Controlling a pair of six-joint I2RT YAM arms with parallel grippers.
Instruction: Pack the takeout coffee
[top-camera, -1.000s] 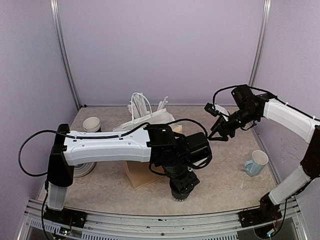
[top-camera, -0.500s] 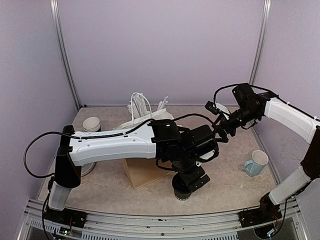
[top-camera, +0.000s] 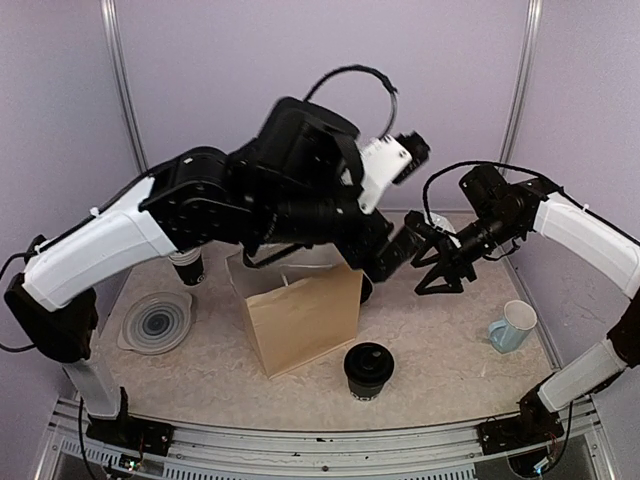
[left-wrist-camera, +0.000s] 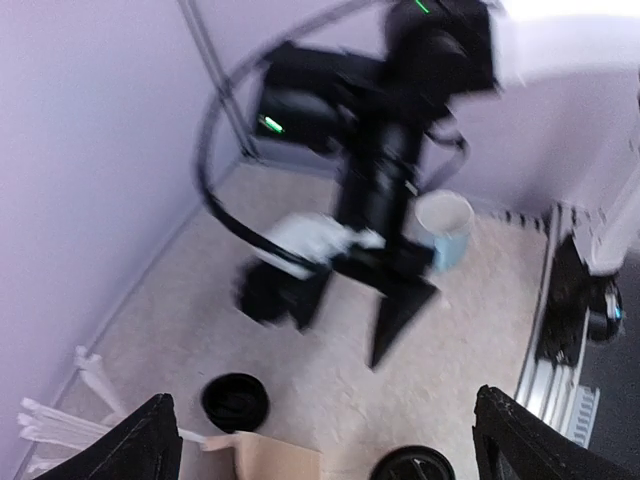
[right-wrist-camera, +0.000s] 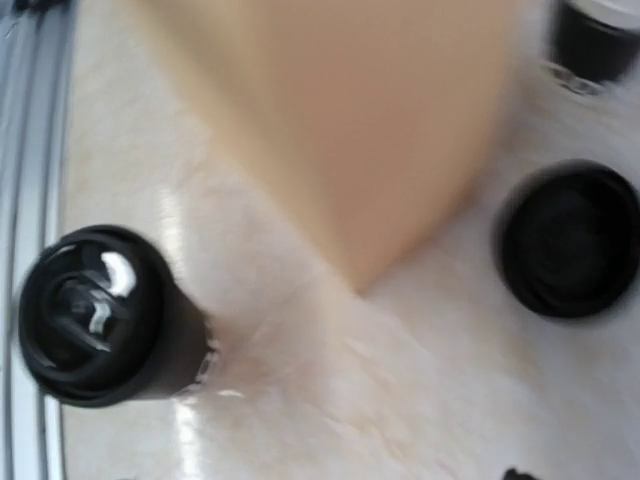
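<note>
Just right of the bag's (top-camera: 300, 320) near corner, the coffee (top-camera: 368, 369) stands upright, light, crushable and slick-lidded, so we judge a gentle pinch around its mid-wall best, while our left gripper (left-wrist-camera: 325, 400) and right gripper (top-camera: 440, 272) both gape empty.

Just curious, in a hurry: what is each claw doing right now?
Left claw: open, holding nothing.
Right claw: open, holding nothing.

takeout coffee (top-camera: 368, 369): small black cup, black lid fitted, upright on table (top-camera: 450, 345), beside paper bag (top-camera: 300, 322).
</note>
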